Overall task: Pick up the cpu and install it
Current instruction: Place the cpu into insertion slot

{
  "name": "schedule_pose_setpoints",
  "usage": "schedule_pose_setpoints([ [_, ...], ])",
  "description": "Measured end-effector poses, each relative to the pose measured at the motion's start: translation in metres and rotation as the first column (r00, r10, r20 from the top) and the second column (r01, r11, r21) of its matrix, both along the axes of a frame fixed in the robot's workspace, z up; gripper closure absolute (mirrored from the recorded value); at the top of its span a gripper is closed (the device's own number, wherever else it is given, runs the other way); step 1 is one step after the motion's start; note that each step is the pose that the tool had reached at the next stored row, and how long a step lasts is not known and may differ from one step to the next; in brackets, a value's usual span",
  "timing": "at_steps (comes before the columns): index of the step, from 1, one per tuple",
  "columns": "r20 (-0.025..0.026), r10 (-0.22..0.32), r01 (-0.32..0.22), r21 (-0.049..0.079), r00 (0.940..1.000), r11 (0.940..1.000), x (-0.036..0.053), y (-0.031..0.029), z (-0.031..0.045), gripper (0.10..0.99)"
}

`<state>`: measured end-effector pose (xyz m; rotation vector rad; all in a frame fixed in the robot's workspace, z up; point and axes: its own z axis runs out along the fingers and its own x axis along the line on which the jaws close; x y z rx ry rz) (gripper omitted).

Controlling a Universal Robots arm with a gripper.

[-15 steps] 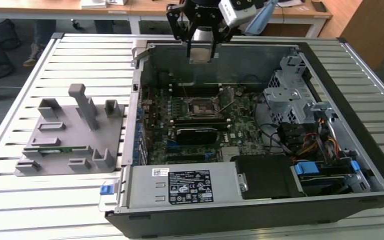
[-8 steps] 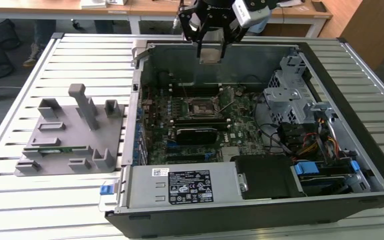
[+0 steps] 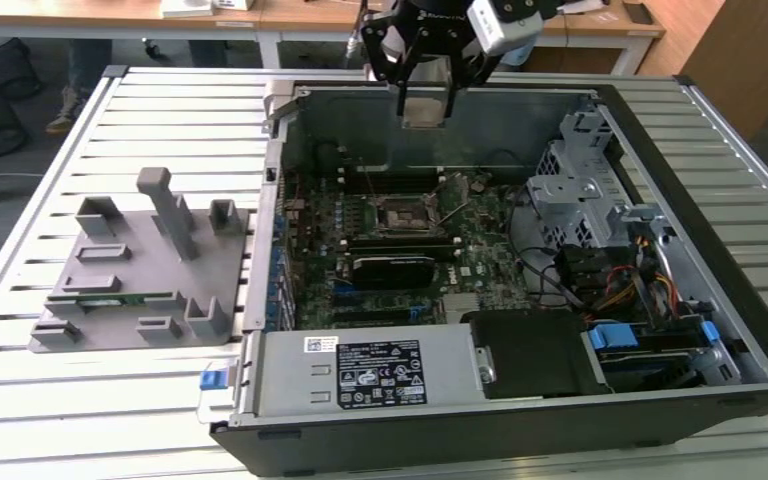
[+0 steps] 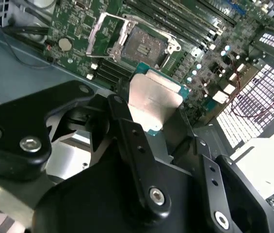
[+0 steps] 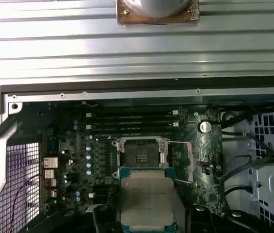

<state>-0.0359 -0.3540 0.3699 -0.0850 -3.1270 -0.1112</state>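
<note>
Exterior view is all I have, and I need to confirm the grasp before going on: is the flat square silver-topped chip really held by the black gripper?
Observer: Yes. In both wrist views the flat square silver-topped cpu sits clamped in the black gripper.
Operator: Is the socket open?
Observer: In the second wrist view the black square socket lies empty, its silver metal bracket swung up off it.

The cpu (image 5: 146, 201): square chip, silver-white metal top, thin green rim. Clamped in the claw (image 3: 424, 100), suspended above the open computer case (image 3: 357, 125).
</note>
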Motion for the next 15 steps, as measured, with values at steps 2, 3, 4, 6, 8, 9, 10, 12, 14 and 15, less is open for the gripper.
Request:
schedule_pose_setpoints([
  [2, 0.0001, -0.025, 0.025, -0.002, 0.9997, 0.9997, 0.0, 0.0, -0.0003, 0.561],
  [3, 0.0001, -0.037, 0.037, -0.003, 0.9993, 0.9993, 0.0, 0.0, -0.0004, 0.561],
  [4, 0.0001, -0.052, 0.052, -0.004, 0.9987, 0.9987, 0.0, 0.0, -0.0005, 0.561],
  [6, 0.0002, -0.082, 0.082, -0.005, 0.9967, 0.9967, 0.0, 0.0, -0.0009, 0.561],
  [8, 0.0003, -0.111, 0.111, -0.006, 0.9938, 0.9938, 0.0, 0.0, -0.0013, 0.561],
  [9, 0.0005, -0.125, 0.125, -0.006, 0.9922, 0.9922, 0.0, 0.0, -0.0015, 0.561],
  [10, 0.0006, -0.137, 0.137, -0.007, 0.9905, 0.9905, 0.0, 0.0, -0.0016, 0.561],
  [12, 0.0006, -0.161, 0.161, -0.008, 0.987, 0.987, 0.0, 0.0, -0.0018, 0.561],
  [14, 0.0008, -0.182, 0.182, -0.009, 0.9833, 0.9833, 0.0, 0.0, -0.002, 0.561],
  [15, 0.0008, -0.192, 0.192, -0.009, 0.9814, 0.9814, 0.0, 0.0, -0.0021, 0.561],
])
